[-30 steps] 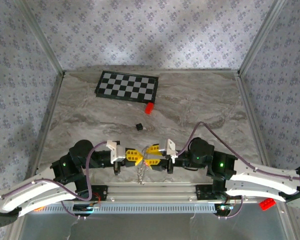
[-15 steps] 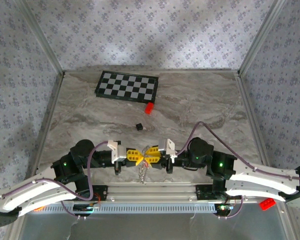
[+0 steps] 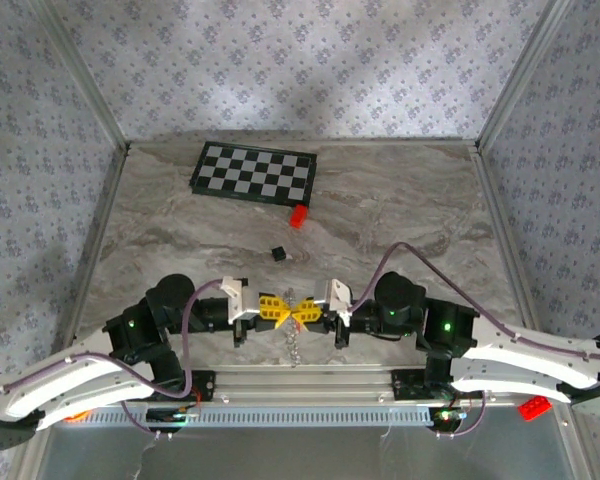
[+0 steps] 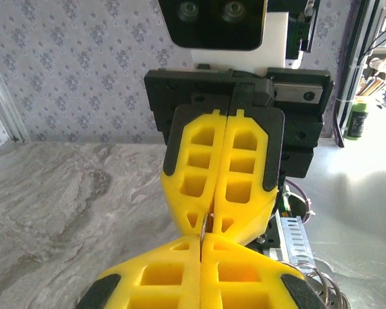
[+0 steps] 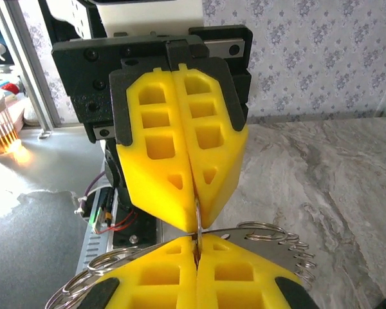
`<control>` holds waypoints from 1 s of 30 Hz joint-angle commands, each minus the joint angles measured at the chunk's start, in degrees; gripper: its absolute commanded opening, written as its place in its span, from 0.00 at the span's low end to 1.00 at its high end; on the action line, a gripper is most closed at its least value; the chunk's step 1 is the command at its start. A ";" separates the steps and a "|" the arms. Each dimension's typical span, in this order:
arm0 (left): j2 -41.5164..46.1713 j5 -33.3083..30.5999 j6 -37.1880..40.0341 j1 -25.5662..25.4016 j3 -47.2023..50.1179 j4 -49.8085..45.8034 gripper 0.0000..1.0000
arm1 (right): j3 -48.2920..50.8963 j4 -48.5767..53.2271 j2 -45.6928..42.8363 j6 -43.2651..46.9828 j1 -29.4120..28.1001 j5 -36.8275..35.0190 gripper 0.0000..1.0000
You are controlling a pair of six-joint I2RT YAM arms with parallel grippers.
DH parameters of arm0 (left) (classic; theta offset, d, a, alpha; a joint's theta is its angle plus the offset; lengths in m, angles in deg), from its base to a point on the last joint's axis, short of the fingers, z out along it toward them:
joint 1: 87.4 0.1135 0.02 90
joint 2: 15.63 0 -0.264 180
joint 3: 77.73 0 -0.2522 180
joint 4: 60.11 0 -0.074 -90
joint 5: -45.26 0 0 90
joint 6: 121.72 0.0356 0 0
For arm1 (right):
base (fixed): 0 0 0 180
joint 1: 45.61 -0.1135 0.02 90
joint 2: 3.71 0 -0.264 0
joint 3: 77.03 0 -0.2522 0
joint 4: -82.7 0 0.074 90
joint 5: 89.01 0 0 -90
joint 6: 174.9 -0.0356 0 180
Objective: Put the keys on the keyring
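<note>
My left gripper (image 3: 282, 310) and right gripper (image 3: 305, 310) meet tip to tip high above the front part of the table. Both are shut on one thin silvery ring of the keyring (image 5: 197, 215), held edge-on between the two pairs of yellow fingers. In the left wrist view the ring (image 4: 204, 226) runs from my left gripper (image 4: 201, 243) into the facing fingers. More of the keyring, split rings and coils (image 5: 270, 235) on a flat grey strip, spreads behind my right gripper (image 5: 196, 243). A chain (image 3: 293, 345) dangles below the tips. The small red key is hidden.
A bright red block (image 3: 298, 216) lies by the near corner of the checkerboard (image 3: 254, 172) at the back. A tiny black cube (image 3: 277, 253) sits mid-table. A metal rail (image 3: 300, 378) runs along the front edge under the grippers. Another red piece (image 3: 533, 407) lies beyond the rail, right.
The two grippers have closed the gap between their tips and now touch. The left arm has shifted right. The dangling chain has shifted slightly right too.
</note>
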 commanded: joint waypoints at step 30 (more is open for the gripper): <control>-11.94 -4.81 1.61 -0.16 -13.16 -16.34 0.34 | -23.35 35.10 12.67 10.06 3.40 -0.37 0.00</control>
